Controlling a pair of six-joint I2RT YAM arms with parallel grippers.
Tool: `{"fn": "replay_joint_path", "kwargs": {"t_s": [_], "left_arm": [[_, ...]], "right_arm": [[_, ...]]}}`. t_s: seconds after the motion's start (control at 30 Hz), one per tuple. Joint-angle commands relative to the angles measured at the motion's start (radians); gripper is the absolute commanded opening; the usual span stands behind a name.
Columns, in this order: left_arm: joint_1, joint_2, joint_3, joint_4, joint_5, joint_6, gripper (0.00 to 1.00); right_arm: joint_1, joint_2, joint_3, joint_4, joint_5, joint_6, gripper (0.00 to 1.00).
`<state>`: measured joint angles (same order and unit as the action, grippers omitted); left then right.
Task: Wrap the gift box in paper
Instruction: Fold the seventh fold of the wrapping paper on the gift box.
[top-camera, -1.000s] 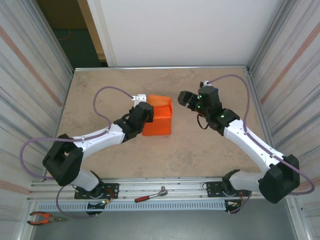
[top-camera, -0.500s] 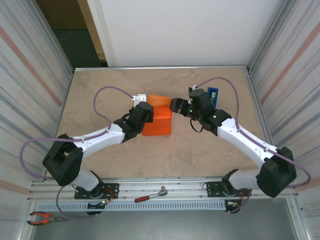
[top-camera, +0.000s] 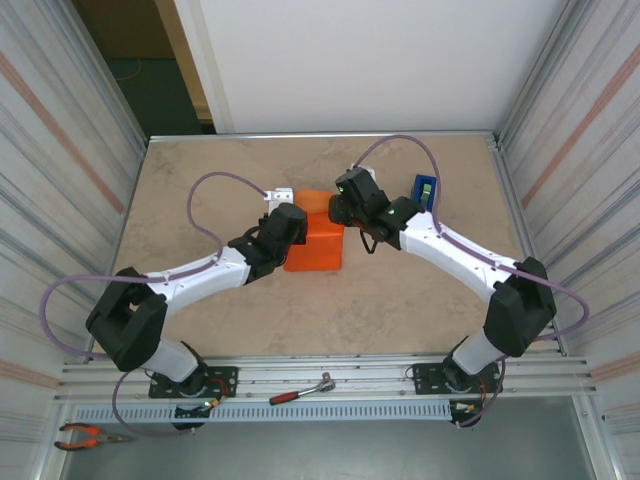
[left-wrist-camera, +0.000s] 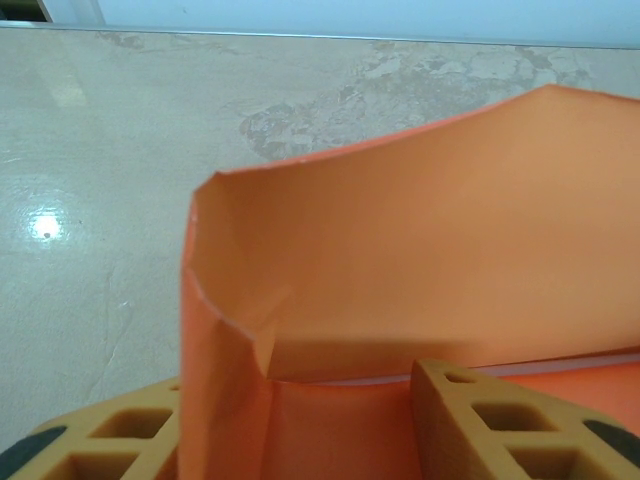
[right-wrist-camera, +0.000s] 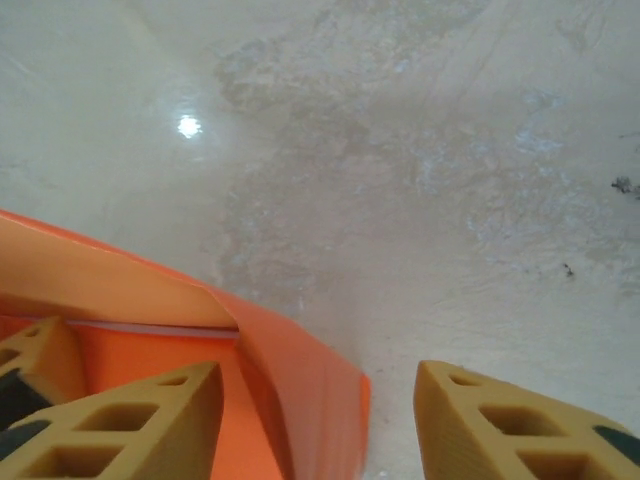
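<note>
You have the paper (top-camera: 318, 248) sitting as a parcel near the middle of the table (top-camera: 200, 190), with the left gripper (top-camera: 285, 224) against its left side and the right gripper (top-camera: 338, 208) at its far right corner. To the right of that gripper, well apart from the parcel, the tape dispenser (top-camera: 425, 190) stands on the table. In front of the arm bases a wrench (top-camera: 300, 390) lies on the rail, and pliers (top-camera: 88, 436) lie at your near left corner.

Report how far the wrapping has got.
Done: the paper is already folded into a box-shaped orange parcel. In hand: an end flap stands upright; the left gripper and right gripper both sit at it, jaws open. Left: fold it down and tape it; the blue tape dispenser stands nearby.
</note>
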<state>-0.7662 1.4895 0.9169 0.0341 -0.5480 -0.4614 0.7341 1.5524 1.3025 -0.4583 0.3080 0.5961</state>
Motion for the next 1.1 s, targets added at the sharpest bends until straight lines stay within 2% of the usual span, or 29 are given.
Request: {"fn": "replay_joint_path", "kwargs": {"t_s": [0.0, 0.03, 0.07, 0.1, 0.2, 0.23, 0.27, 0.3, 0.37, 0.43, 0.5, 0.67, 0.7, 0.73, 0.77, 0.8, 0.97, 1.03, 1.07], "left_arm": [[-0.007, 0.033, -0.001, -0.085, 0.013, -0.001, 0.49], [-0.007, 0.032, -0.001, -0.085, 0.013, -0.002, 0.49], [-0.007, 0.033, -0.001, -0.084, 0.011, -0.001, 0.49], [-0.007, 0.035, -0.002, -0.084, 0.013, -0.001, 0.49], [-0.007, 0.035, -0.003, -0.085, 0.013, -0.001, 0.49], [-0.008, 0.036, -0.002, -0.085, 0.014, -0.002, 0.49], [-0.007, 0.035, -0.002, -0.084, 0.015, -0.002, 0.49], [-0.007, 0.036, -0.002, -0.083, 0.014, -0.002, 0.49], [-0.007, 0.037, -0.001, -0.084, 0.014, -0.003, 0.49], [-0.007, 0.037, 0.001, -0.084, 0.014, -0.003, 0.49], [-0.007, 0.038, 0.0, -0.083, 0.016, -0.003, 0.49], [-0.007, 0.036, -0.002, -0.087, 0.014, -0.005, 0.49], [-0.007, 0.036, -0.002, -0.087, 0.014, -0.004, 0.48], [-0.007, 0.035, -0.004, -0.086, 0.014, -0.005, 0.49], [-0.007, 0.034, -0.004, -0.087, 0.014, -0.005, 0.48], [-0.007, 0.034, -0.004, -0.089, 0.014, -0.008, 0.48], [-0.007, 0.03, -0.007, -0.091, 0.011, -0.007, 0.48], [-0.007, 0.028, -0.009, -0.09, 0.01, -0.007, 0.48], [-0.007, 0.028, -0.009, -0.089, 0.011, -0.005, 0.48]], "right_arm": [[0.005, 0.023, 0.048, -0.051, 0.049, -0.041, 0.36], [0.007, 0.028, 0.053, -0.05, 0.047, -0.045, 0.26], [0.007, 0.03, 0.055, -0.049, 0.046, -0.048, 0.11], [0.006, 0.031, 0.058, -0.045, 0.043, -0.051, 0.0], [0.005, 0.032, 0.072, -0.044, 0.037, -0.062, 0.0], [0.006, 0.032, 0.078, -0.043, 0.036, -0.064, 0.15], [0.005, 0.032, 0.086, -0.046, 0.037, -0.066, 0.37], [0.003, 0.034, 0.093, -0.048, 0.037, -0.07, 0.47], [-0.001, 0.032, 0.104, -0.048, 0.036, -0.075, 0.47], [-0.005, 0.03, 0.11, -0.046, 0.033, -0.08, 0.34], [-0.013, 0.031, 0.114, -0.046, 0.024, -0.08, 0.02], [-0.016, 0.023, 0.109, -0.037, 0.001, -0.078, 0.0], [-0.017, 0.017, 0.103, -0.033, -0.004, -0.074, 0.05], [-0.019, 0.008, 0.101, -0.031, -0.013, -0.069, 0.21], [-0.024, -0.007, 0.097, -0.031, -0.02, -0.06, 0.46], [-0.031, -0.027, 0.087, -0.028, -0.022, -0.047, 0.59], [-0.107, -0.169, -0.054, 0.038, -0.097, 0.05, 0.63], [-0.154, -0.213, -0.129, 0.082, -0.15, 0.086, 0.76], [-0.175, -0.226, -0.164, 0.103, -0.184, 0.094, 0.76]]}}
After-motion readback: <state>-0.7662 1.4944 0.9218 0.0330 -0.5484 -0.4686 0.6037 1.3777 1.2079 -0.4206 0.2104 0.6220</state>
